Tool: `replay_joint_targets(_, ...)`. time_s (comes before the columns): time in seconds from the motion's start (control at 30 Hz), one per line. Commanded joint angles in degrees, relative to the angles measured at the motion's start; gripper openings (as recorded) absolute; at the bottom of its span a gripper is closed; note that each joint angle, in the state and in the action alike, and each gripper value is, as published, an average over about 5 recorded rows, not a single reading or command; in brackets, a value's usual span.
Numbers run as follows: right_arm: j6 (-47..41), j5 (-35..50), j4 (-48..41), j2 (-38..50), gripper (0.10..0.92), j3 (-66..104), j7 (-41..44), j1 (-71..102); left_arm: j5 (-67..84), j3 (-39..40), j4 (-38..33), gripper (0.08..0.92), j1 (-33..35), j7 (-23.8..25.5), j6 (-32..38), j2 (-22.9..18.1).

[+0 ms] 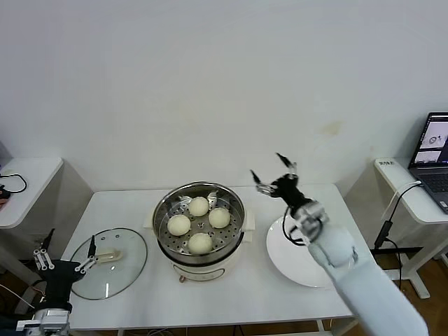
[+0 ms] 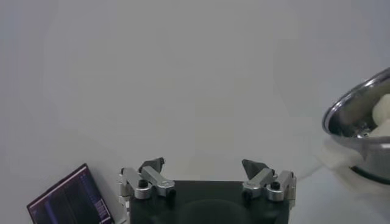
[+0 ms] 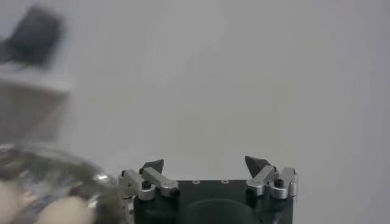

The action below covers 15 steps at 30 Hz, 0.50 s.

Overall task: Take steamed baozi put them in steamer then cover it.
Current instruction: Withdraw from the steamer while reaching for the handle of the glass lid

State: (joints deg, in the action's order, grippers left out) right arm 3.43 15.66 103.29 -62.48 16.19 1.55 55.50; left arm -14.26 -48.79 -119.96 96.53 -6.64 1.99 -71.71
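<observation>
Sitting in the steamer (image 1: 199, 222) at table centre: all four steamed baozi (image 1: 199, 206), resting on its perforated tray. Right gripper (image 1: 274, 173) is hovering above and just right of the steamer, fingers spread wide, holding nothing, w/ a white plate (image 1: 297, 250) below it. Cover (image 1: 109, 262) is lying flat left of the steamer. Left gripper (image 1: 67, 256) is waiting by the cover's outer edge, also spread, empty.

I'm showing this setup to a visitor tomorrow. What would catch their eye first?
The shiny steamer at the table's centre, with four steamed baozi on its perforated tray. The glass cover lies flat to its left, the open left gripper at its edge. The open right gripper is raised above the empty white plate, right of the steamer.
</observation>
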Motion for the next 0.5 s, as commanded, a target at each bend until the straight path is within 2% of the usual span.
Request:
replay_joint_targets(0.03, 7.0, -5.1, 6.2, -19.1, 0.823, 30.2, 7.5, 28.2, -25.8, 0.0, 10.3, 0.823, -1.4, -1.8, 4.5, 4.3)
replay_joint_targets(0.13, 7.3, -5.2, 6.5, -19.7, 0.823, 32.7, 7.1, 31.5, -42.8, -1.0, 15.4, 0.823, -2.5, -6.6, 9.0, 6.8)
replay_joint_targets(0.23, 7.8, -5.4, 6.1, -19.3, 0.823, 35.2, 6.9, 34.0, -55.0, -0.7, 18.7, 0.823, -2.5, -10.3, 11.6, 7.6)
replay_joint_targets(0.37, 7.6, -4.3, 5.7, -19.2, 0.822, 37.3, 6.3, 35.6, -60.6, 1.4, 20.3, 0.823, -1.3, -10.7, 10.7, 8.1)
replay_joint_targets(0.5, 6.6, -2.0, 5.7, -19.2, 0.823, 36.9, 6.0, 36.3, -63.2, 3.2, 24.1, 0.823, -3.0, -10.0, 9.7, 8.9)
